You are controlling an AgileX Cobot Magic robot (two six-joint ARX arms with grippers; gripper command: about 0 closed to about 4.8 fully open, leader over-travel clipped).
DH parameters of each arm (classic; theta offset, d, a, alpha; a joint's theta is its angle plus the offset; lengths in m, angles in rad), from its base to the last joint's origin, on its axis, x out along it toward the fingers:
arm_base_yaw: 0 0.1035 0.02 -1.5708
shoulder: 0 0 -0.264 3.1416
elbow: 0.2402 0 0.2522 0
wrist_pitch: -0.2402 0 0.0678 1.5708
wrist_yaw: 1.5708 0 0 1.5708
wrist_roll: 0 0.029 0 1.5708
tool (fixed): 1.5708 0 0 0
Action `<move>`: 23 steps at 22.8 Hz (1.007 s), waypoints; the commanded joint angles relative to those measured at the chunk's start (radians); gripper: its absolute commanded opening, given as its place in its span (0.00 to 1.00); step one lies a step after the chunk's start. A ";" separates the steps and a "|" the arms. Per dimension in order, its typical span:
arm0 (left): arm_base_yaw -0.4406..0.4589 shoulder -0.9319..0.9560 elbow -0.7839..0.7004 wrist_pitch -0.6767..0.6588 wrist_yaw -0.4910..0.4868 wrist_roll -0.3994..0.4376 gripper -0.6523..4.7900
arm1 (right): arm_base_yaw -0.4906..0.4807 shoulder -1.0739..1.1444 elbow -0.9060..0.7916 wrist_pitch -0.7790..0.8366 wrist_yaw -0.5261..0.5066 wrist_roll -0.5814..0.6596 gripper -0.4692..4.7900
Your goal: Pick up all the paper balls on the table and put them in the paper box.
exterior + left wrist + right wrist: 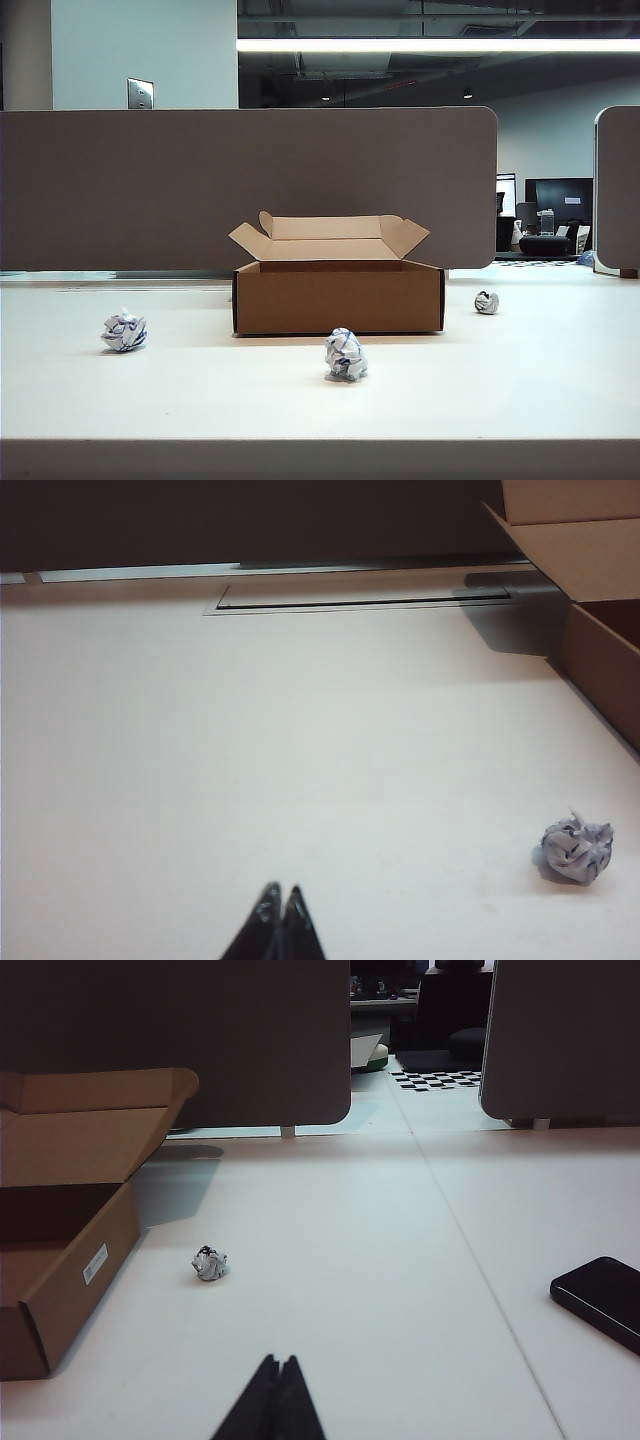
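A: As we take the exterior view first, we see the paper box (338, 296) in the middle of the pale surface (540, 380), flaps folded up and back so its top stands open to receive things. Three paper balls lie on the surface around it: one to the left (124, 332), one in front (345, 355), and a smaller-looking one beside its right corner (486, 302). A grey-brown divider panel (150, 185) stands behind. Neither arm appears here.

B: And the left wrist view?

A: We see the left end effector (281, 892) with its dark fingers pressed together, holding nothing, low over bare surface. A paper ball (577, 850) lies well apart from it, and a brown wall of the box (600, 670) shows beyond the ball.

B: The right wrist view?

A: The right end effector (279, 1362) is likewise closed and empty. Ahead of it one paper ball (209, 1263) sits near the box wall (80, 1280). A dark phone-like slab (600, 1300) lies off to the other side. We judge nothing is yet collected; both end effectors would need to open before any grasp.
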 commanded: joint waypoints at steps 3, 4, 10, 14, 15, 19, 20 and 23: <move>0.002 0.000 0.003 0.011 0.004 -0.003 0.11 | 0.000 -0.002 -0.005 0.017 0.005 0.004 0.09; 0.002 0.000 0.003 0.011 0.004 -0.003 0.11 | 0.000 -0.002 -0.005 0.017 0.005 0.004 0.09; 0.002 0.000 0.006 0.049 0.107 -0.045 0.11 | 0.001 -0.002 -0.005 0.036 -0.043 0.036 0.09; 0.002 0.000 0.088 0.063 0.136 -0.118 0.11 | 0.001 -0.002 0.019 0.163 -0.050 0.154 0.09; 0.002 0.001 0.133 0.055 0.137 -0.120 0.11 | 0.001 -0.002 0.051 0.151 -0.050 0.161 0.09; 0.002 0.024 0.274 -0.032 0.136 -0.119 0.11 | 0.000 0.011 0.204 -0.006 -0.044 0.161 0.08; 0.002 0.052 0.316 -0.060 0.141 -0.118 0.11 | 0.000 0.032 0.266 -0.050 -0.044 0.161 0.08; 0.002 0.145 0.392 -0.073 0.204 -0.111 0.11 | 0.000 0.120 0.372 -0.077 -0.047 0.161 0.08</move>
